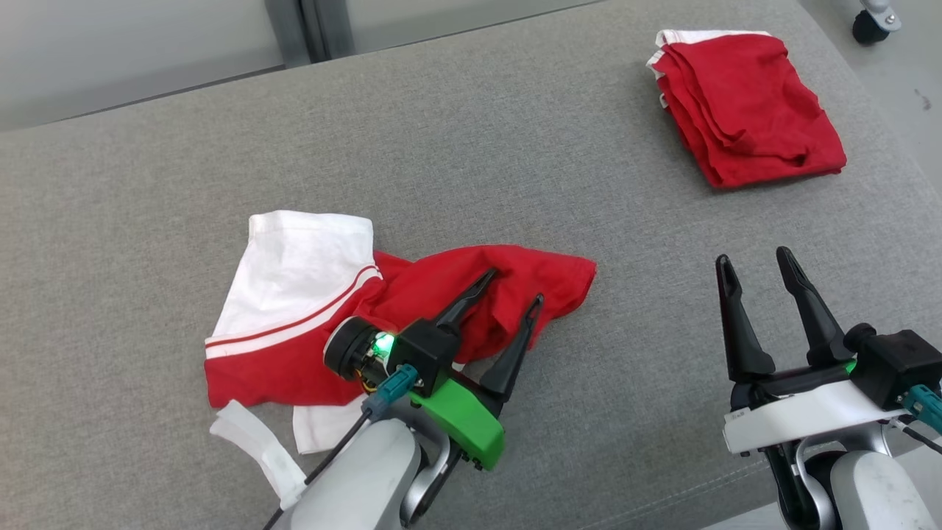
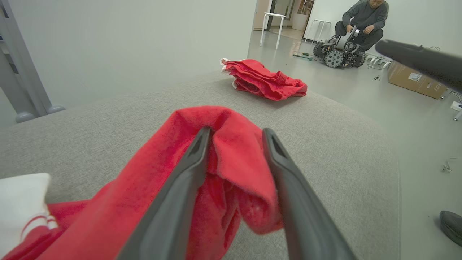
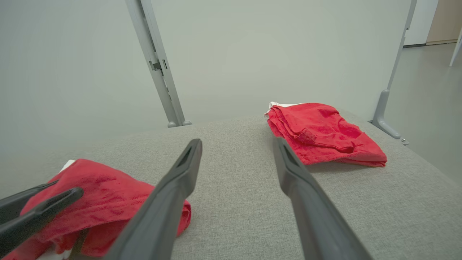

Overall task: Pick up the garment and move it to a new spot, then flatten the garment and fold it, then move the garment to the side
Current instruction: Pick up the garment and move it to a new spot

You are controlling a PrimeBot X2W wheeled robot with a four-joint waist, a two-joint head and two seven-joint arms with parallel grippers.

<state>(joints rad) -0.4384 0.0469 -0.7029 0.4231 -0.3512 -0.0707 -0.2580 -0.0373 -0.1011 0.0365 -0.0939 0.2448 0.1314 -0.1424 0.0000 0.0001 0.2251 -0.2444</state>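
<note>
You've got a wide grey upholstered surface (image 1: 515,147) across the foreground: woven fabric, with a seam along the near edge. Behind it is a plain pale wall panel (image 3: 252,54) between grey metal posts (image 3: 155,61); the right-hand post (image 3: 391,83) ends in a foot on the floor. The floor (image 2: 397,119) is smooth and pale grey. Far back in your left wrist view are two white stools (image 2: 271,25), a cardboard box (image 2: 411,77) and a person (image 2: 364,18) sitting low by a wheeled machine (image 2: 337,50). A caster wheel (image 1: 872,22) sits at the top right of the head view. The light is even and the shadows soft.
</note>
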